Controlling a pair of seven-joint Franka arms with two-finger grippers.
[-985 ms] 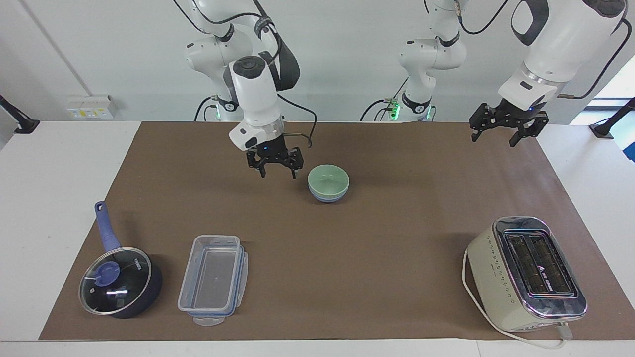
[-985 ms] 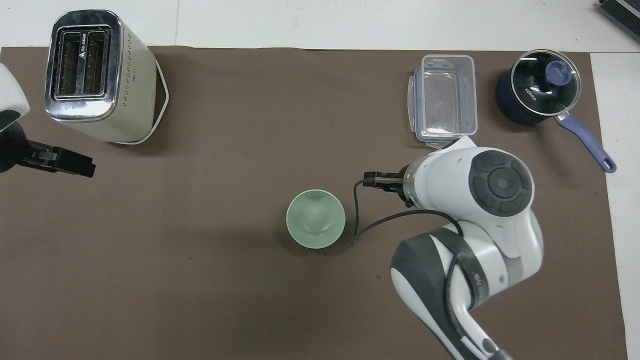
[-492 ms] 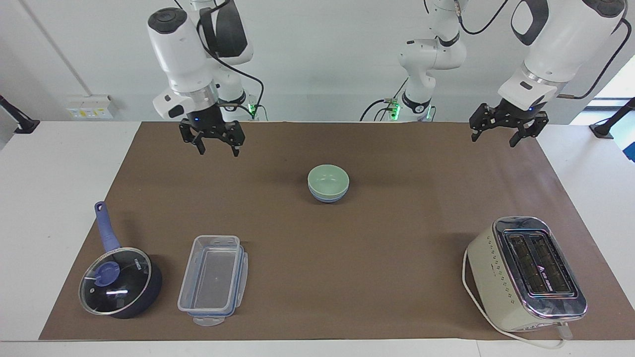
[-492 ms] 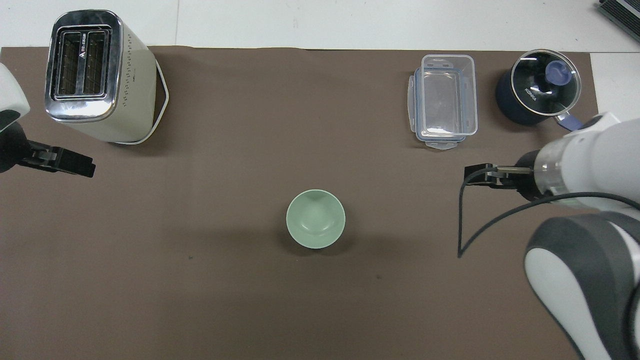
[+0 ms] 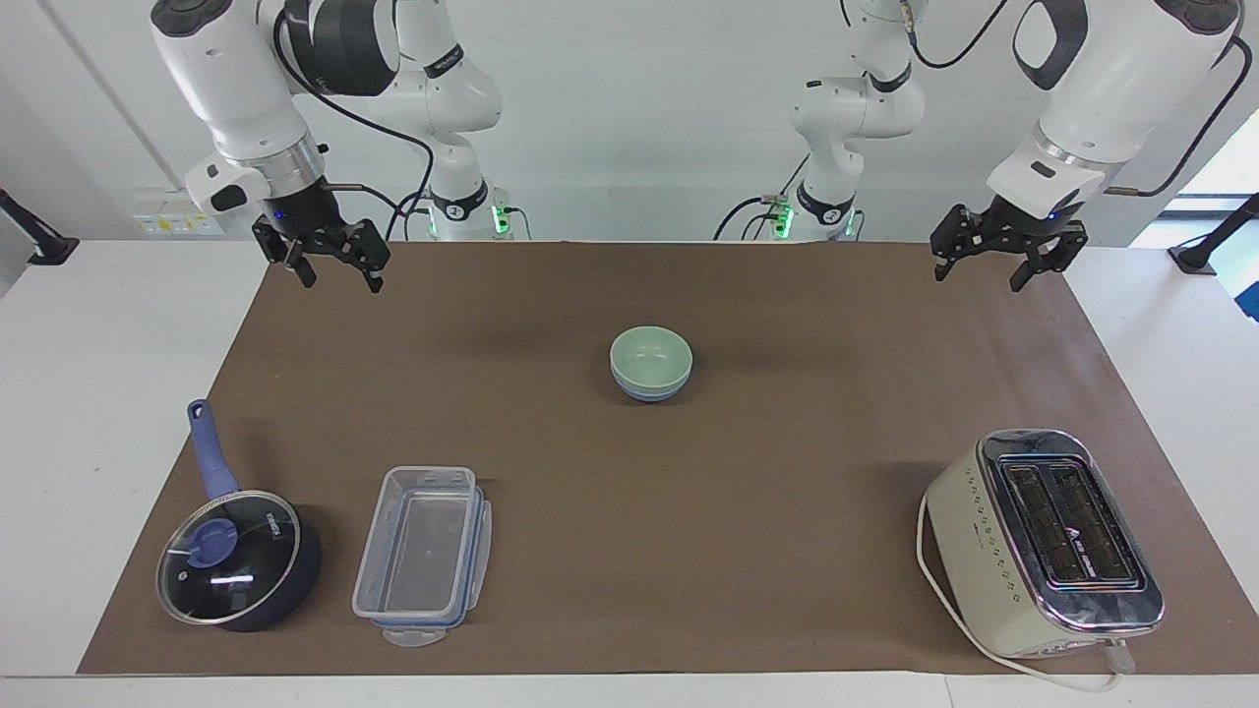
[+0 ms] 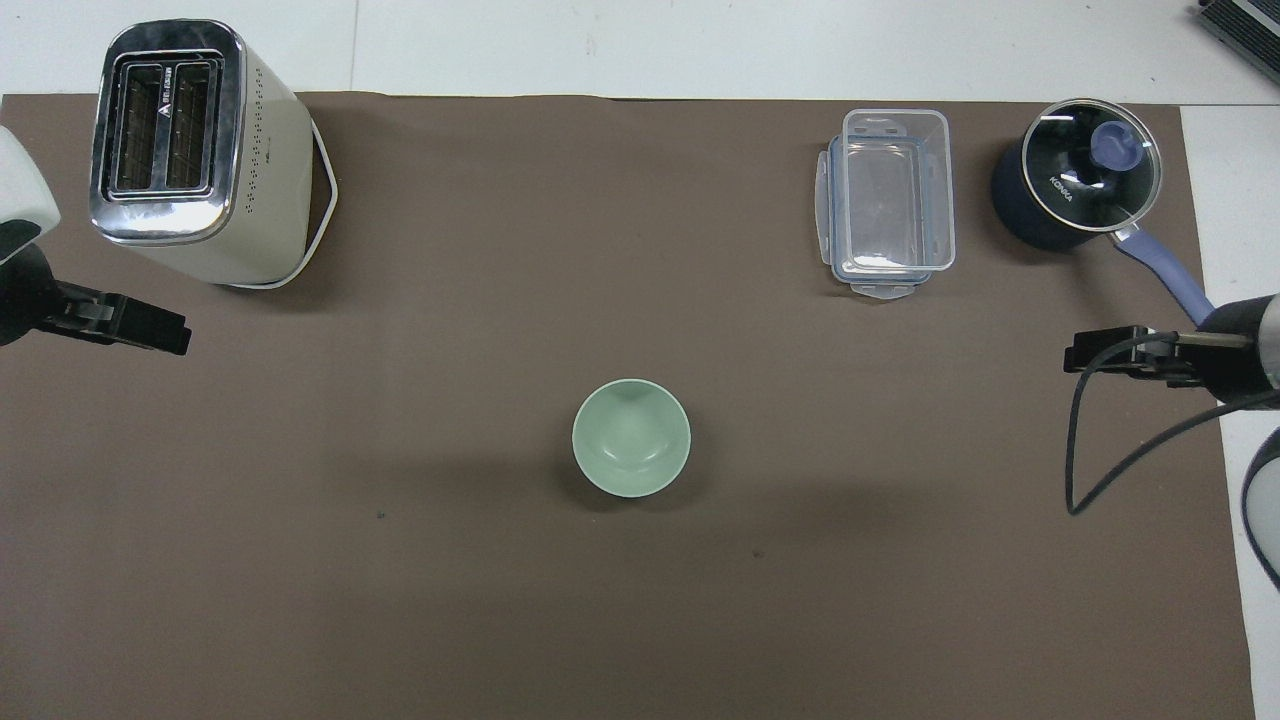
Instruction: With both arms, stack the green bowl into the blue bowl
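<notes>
So the green bowl (image 5: 650, 358) is sitting nested inside the blue bowl (image 5: 649, 392), right about mid-mat on the brown mat (image 5: 787, 492). Pale mint, smooth and matte, no pattern, mouth up. Only a thin periwinkle band of the blue one peeks out under it.

Funny thing: that band only shows in the facing view. From overhead the green bowl (image 6: 631, 437) covers the blue one completely, so it looks like a single bowl. The overhead view also barely catches my grippers, just the tips at the mat's edges.

My right gripper (image 5: 334, 269) hangs in the air over the mat's corner at the right arm's end, fingers spread apart and holding nothing. A second ago it was just beside the bowls; since then it's swung up and out to that corner. My left gripper (image 5: 995, 265) is over the corner at the left arm's end, also spread and holding nothing, and it hasn't budged, just waiting.

The bowls haven't shifted either. Saucepan (image 5: 239, 560), clear container (image 5: 423, 556) and toaster (image 5: 1048, 541) sit farther from me, same spots.
</notes>
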